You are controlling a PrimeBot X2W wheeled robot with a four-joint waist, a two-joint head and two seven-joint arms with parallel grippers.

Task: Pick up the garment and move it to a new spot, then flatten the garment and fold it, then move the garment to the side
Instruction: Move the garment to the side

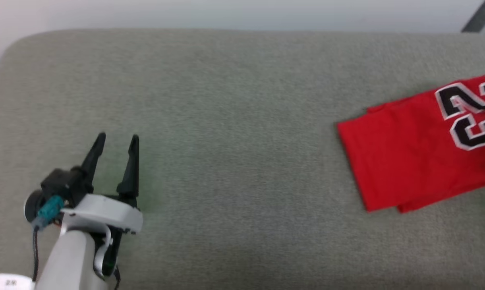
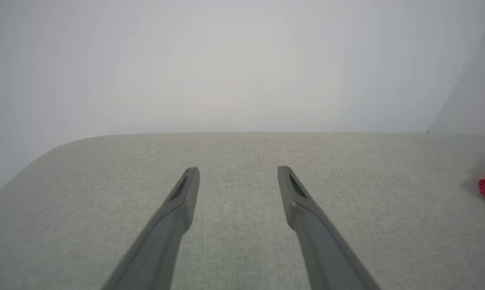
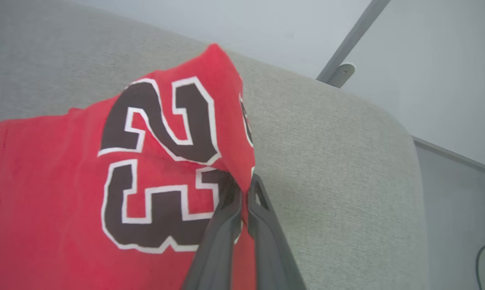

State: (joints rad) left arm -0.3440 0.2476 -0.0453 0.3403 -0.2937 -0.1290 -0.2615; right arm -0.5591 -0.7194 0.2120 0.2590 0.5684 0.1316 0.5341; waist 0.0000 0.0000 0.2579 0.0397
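Left gripper lower left, jaws wide, empty, over grey cushion; folded garment lies far right.
Left wrist: red folds at right edge, well apart.
Right wrist: right gripper pinched on garment edge beside the 23.
Soft, light, droopy cloth; probably best held at layered edges.
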